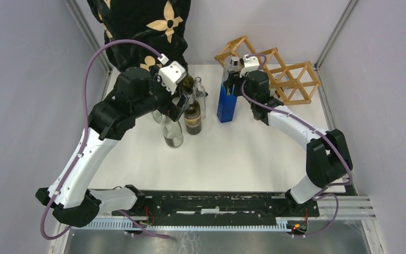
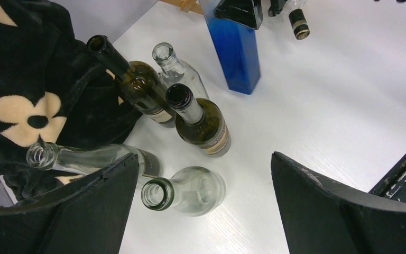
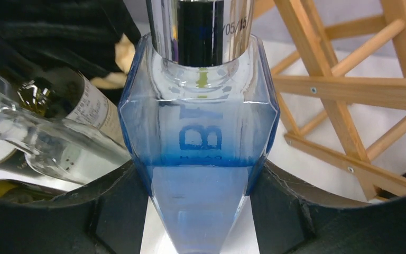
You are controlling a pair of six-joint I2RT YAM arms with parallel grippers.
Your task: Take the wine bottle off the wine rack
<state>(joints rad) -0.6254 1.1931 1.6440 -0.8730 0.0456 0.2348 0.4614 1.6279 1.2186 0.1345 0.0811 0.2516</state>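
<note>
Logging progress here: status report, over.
Left gripper open over bottle cluster. Right gripper shut on blue bottle, upright beside wine rack, off it. Nothing in the way.

The blue bottle [image 3: 198, 159] bears raised letters, seemingly "BY". Its silver neck [image 3: 200, 32] shows "05/15". Other bottle labels are unreadable.

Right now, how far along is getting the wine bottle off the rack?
Mostly done, it looks. The blue bottle is already out of the wine rack, which still holds another bottle, and appears to stand upright on the table in front of it. In hand: the right arm's jaws are shut around its shoulder. Left to do: let go and pull back. The left arm's jaws hang open over the other bottles.
</note>
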